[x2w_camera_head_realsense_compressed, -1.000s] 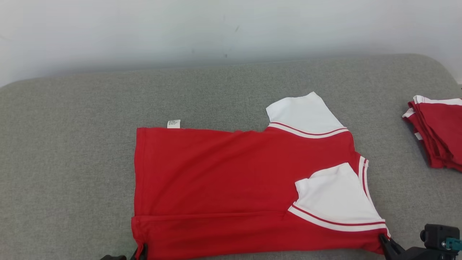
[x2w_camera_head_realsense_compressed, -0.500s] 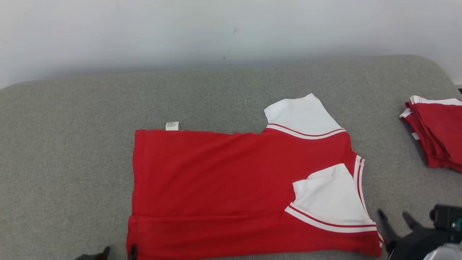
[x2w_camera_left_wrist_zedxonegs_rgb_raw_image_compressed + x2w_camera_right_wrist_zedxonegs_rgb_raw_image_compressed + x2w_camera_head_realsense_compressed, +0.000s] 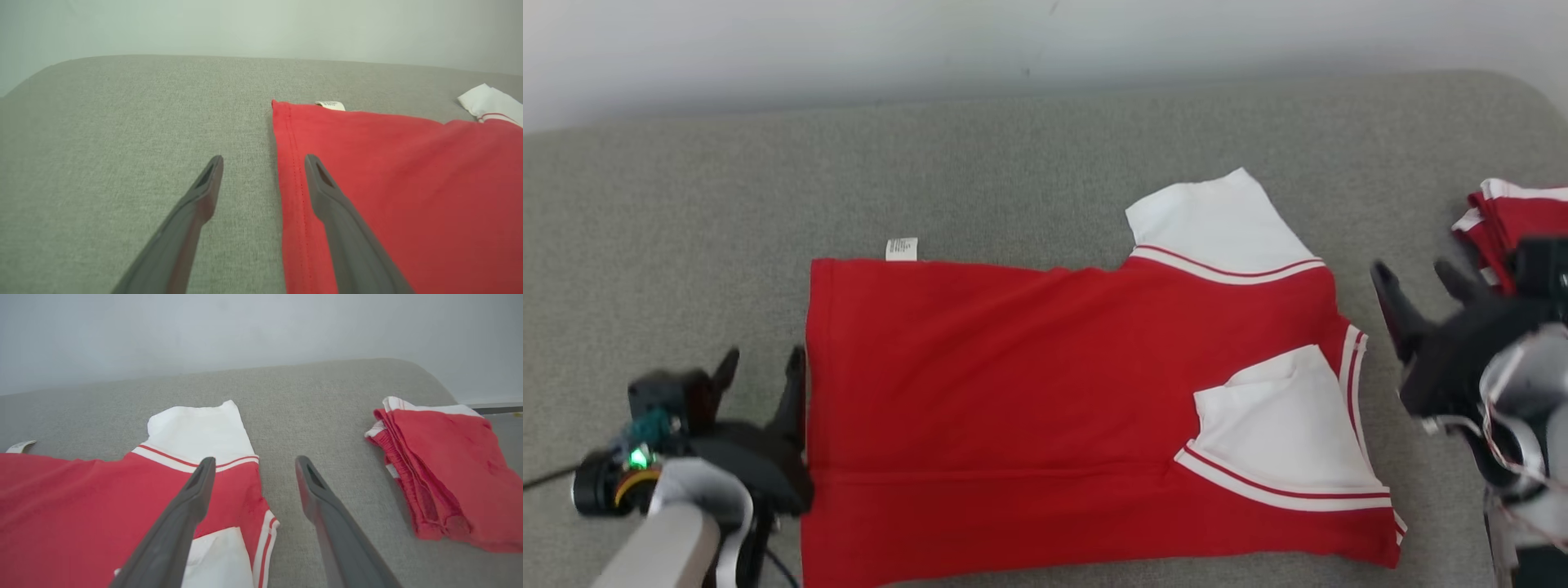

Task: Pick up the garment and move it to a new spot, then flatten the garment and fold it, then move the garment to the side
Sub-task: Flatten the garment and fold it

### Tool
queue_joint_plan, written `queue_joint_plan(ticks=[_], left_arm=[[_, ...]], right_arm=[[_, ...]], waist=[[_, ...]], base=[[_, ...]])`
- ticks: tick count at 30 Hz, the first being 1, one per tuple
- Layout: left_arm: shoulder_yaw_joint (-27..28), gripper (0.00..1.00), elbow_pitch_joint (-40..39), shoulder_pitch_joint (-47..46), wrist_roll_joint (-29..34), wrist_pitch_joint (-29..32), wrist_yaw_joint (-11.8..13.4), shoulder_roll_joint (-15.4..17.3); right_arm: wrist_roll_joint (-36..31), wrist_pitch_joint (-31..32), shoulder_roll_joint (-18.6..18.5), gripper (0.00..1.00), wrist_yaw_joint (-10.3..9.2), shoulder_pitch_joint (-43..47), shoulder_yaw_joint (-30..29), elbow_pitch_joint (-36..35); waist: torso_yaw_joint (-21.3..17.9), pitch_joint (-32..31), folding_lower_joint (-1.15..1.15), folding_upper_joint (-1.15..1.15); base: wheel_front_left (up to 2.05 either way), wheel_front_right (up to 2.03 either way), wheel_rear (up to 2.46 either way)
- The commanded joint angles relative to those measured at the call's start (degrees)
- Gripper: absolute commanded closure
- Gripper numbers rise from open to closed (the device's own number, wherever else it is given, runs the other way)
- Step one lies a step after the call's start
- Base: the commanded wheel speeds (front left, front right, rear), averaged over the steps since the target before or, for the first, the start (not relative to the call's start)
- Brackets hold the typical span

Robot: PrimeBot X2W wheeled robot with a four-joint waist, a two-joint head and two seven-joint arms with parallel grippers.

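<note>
Left gripper (image 3: pixel 764 354) wide, empty, maybe touching garment (image 3: pixel 1029 384) hem; right gripper (image 3: pixel 1411 268) wide, empty

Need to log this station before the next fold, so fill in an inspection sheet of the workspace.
Surface: grey fabric-covered table.
Job's things: red shirt lying flat, near sleeve folded in, far sleeve sticking out.
Clutter: stack of folded red garments at the right.
Grippers: left gripper and right gripper open, holding nothing.
Cables: black cable by the left wrist; thin wires looped at the right wrist.
Surroundings: pale wall behind.
</note>
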Motion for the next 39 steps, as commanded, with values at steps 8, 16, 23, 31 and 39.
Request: queue_joint_plan(ticks=[8, 16, 23, 31, 39], left_arm=[[-1.4, 0.0, 5.7, -11.8, 1.7, 1.7, -2.3, -1.7], [-2.8, 0.0, 9.1, -19.0, 3.6, 3.2, -3.2, -1.8], [-4.0, 0.0, 11.4, -21.4, 3.6, 4.9, -3.8, -2.7], [-4.9, 0.0, 14.3, -22.2, 3.8, 5.8, -3.6, -3.2], [-7.7, 0.56, 17.5, -25.6, 3.5, 11.1, -5.8, -5.0]], right_arm=[[0.9, -0.7, -2.1, 0.0, -0.16, -14.8, 4.7, 9.6], [1.5, -3.2, -3.4, 0.0, -0.16, -24.7, 5.6, 17.0], [1.6, -5.1, -3.6, 0.0, -0.16, -29.0, 6.5, 21.4], [2.2, -5.2, -4.6, 0.0, -0.16, -31.3, 7.8, 23.9], [2.1, -3.7, -4.9, 0.0, -0.16, -33.9, 8.6, 25.9]], waist=[[-0.3, 7.7, -0.01, 0.0], [0.3, 12.7, -0.01, 0.0], [1.4, 15.1, -0.01, 0.0], [1.9, 15.9, -0.01, 0.0], [2.0, 16.7, -0.01, 0.0]], base=[[0.0, 0.0, 0.0], [0.0, 0.0, 0.0], [0.0, 0.0, 0.0], [0.0, 0.0, 0.0], [0.0, 0.0, 0.0]])
